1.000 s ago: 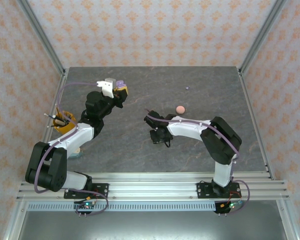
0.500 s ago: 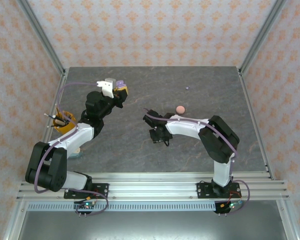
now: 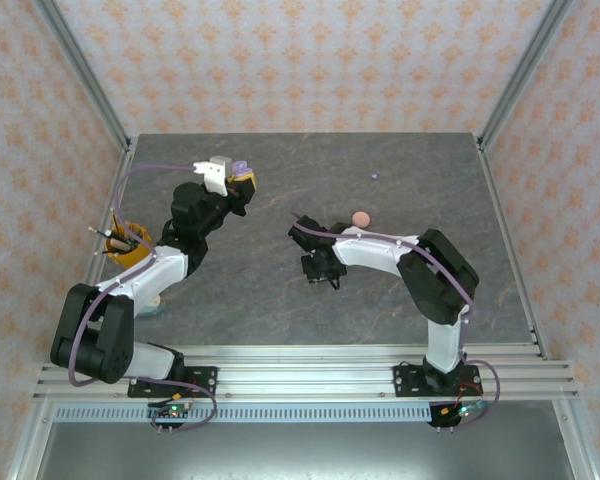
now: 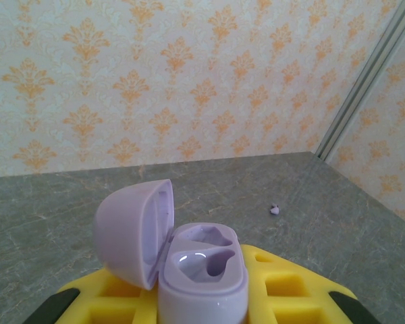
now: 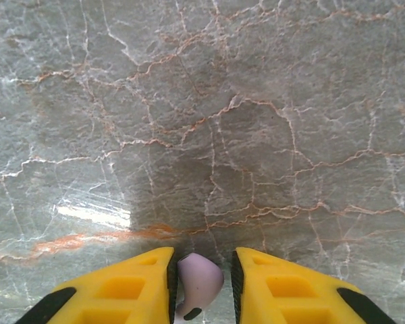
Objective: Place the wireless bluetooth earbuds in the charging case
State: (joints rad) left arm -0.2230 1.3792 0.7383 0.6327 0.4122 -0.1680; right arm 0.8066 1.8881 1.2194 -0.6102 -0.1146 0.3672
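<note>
My left gripper (image 4: 202,297) is shut on a pale purple charging case (image 4: 201,270), held upright above the table's back left (image 3: 242,168). Its lid (image 4: 131,229) stands open and both sockets look hollow. My right gripper (image 5: 202,260) is down at the table's middle (image 3: 318,270). A pale purple earbud (image 5: 199,280) sits between its yellow fingers (image 5: 128,287), against the left pad with a thin gap at the right pad. Another tiny purple earbud (image 3: 375,176) lies on the far table and is also in the left wrist view (image 4: 274,210).
A round pink case (image 3: 360,219) rests just behind the right arm's wrist. A yellow holder with dark sticks (image 3: 128,243) stands at the left edge. Metal frame posts (image 3: 80,70) and patterned walls close in the grey marbled table (image 3: 280,300).
The right gripper's fingers have drawn closer together around the purple earbud, and the wrist has shifted slightly right. The left arm and its case have stayed still.
</note>
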